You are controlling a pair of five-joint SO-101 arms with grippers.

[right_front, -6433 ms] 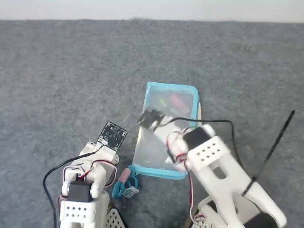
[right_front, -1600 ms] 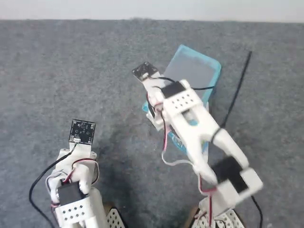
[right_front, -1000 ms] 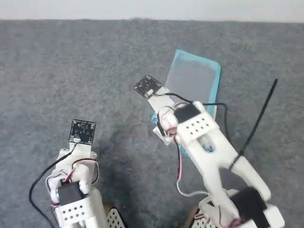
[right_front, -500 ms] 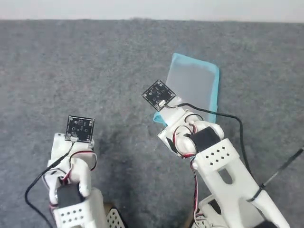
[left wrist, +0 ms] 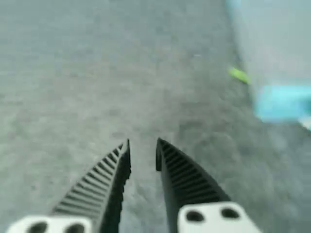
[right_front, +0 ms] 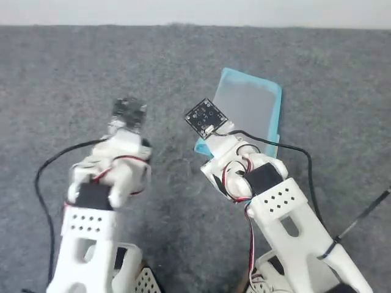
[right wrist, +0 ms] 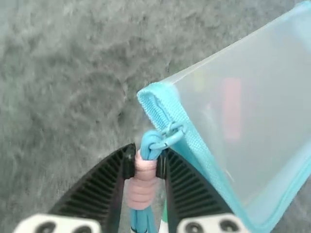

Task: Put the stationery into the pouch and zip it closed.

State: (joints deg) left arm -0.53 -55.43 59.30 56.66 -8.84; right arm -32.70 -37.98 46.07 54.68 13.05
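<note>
Pouch point(right_front: 247, 110): upper right, near end lifted off the bench point(right_front: 61, 73)
Right hand point(right wrist: 145, 151): grips zip pull point(right wrist: 144, 178) — at pouch corner
Left hand point(left wrist: 142, 145): narrow gap — empty

pouch point(right_front: 250, 110) near end: hidden under right arm point(right_front: 269, 189) | green object point(left wrist: 238, 74): blurred, unidentifiable

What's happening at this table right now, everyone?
The right gripper is shut on the zipper pull at one corner of the blue pouch, whose near end is held up off the grey mat. Pink and green stationery shows faintly through the pouch's translucent side. The left gripper hovers over bare mat beside the pouch, holding nothing, jaws slightly apart.
</note>
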